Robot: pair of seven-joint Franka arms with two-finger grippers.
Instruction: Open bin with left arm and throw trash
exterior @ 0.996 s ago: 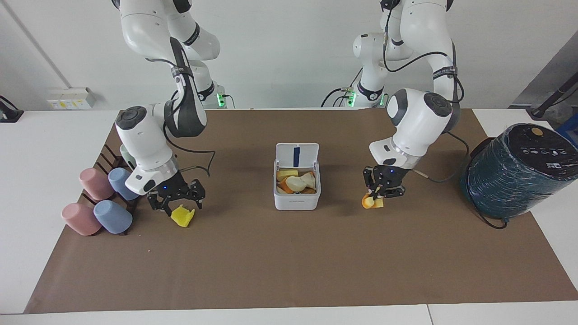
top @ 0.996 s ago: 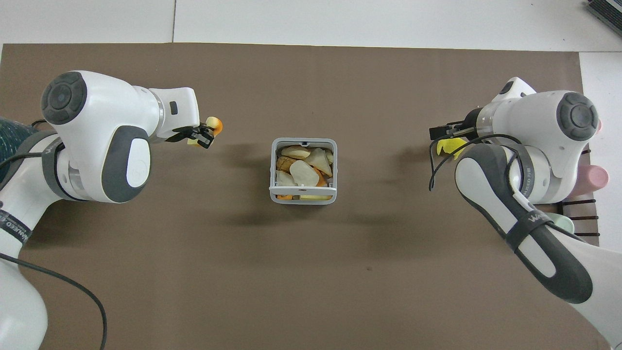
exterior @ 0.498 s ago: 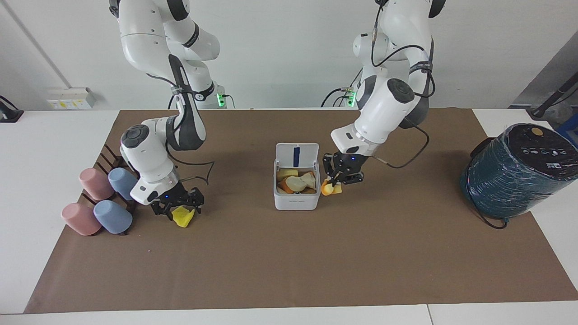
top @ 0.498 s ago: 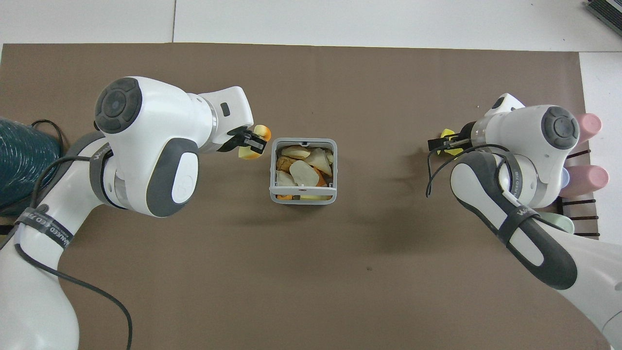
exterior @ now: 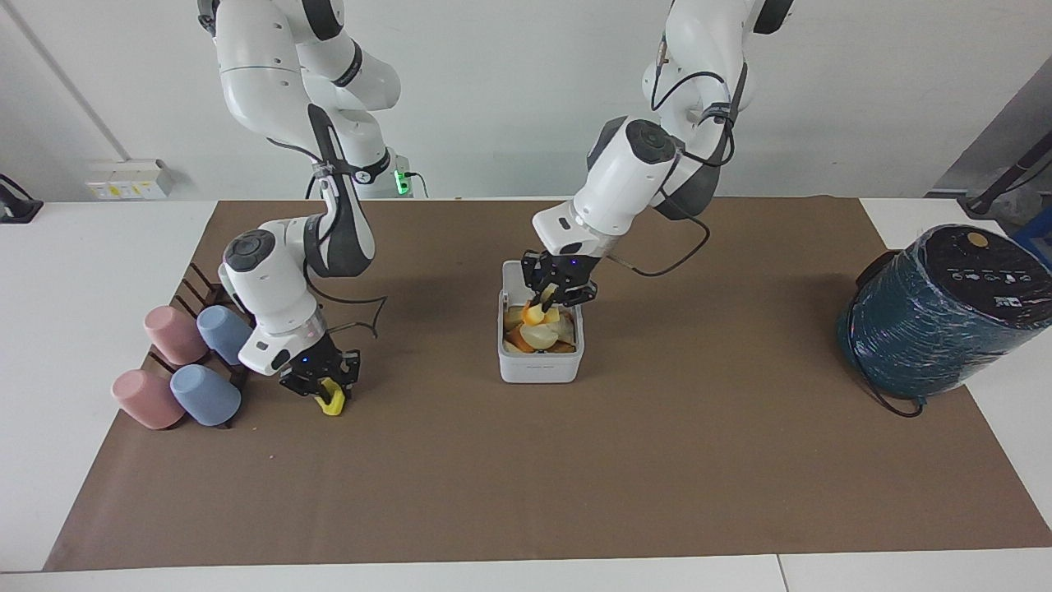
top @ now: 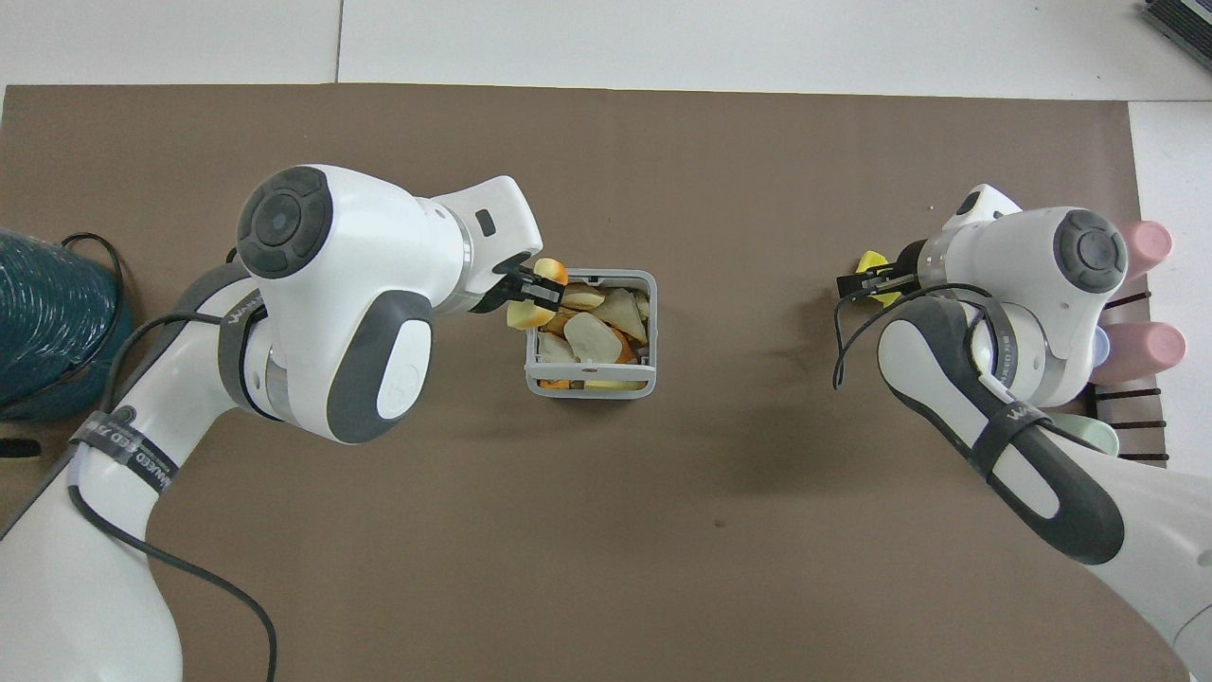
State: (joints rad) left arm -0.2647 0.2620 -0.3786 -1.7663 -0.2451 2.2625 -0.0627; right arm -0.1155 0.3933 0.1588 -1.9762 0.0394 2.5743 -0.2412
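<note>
Bin (exterior: 540, 362) lid up, directly under left gripper (exterior: 549, 306), which is clenched on the yellow wedge (exterior: 538, 313) for the drop. Right gripper (exterior: 326, 393) pinches the yellow scrap (exterior: 332, 403) at mat level for pickup.

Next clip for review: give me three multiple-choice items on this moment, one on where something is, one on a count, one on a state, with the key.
1. Where is the left gripper?
A. Over the open bin
B. Over the cups
C. Over the teal appliance

2. How many pastel cups lie at the right arm's end of the table?
A. Two
B. Five
C. Six

3. What state is the bin's lid in?
A. Shut
B. Hinged open
C. Taken off and lying on the mat

Key:
1. A: the facing view shows it over the bin, holding the yellow wedge with orange edge.
2. B: two pink cups, two blue cups and one mint green cup lie together there.
3. B: the lid stands up at the edge nearer the robots, and scraps show inside.

The right gripper is low on the mat, shut on the yellow scrap.
</note>
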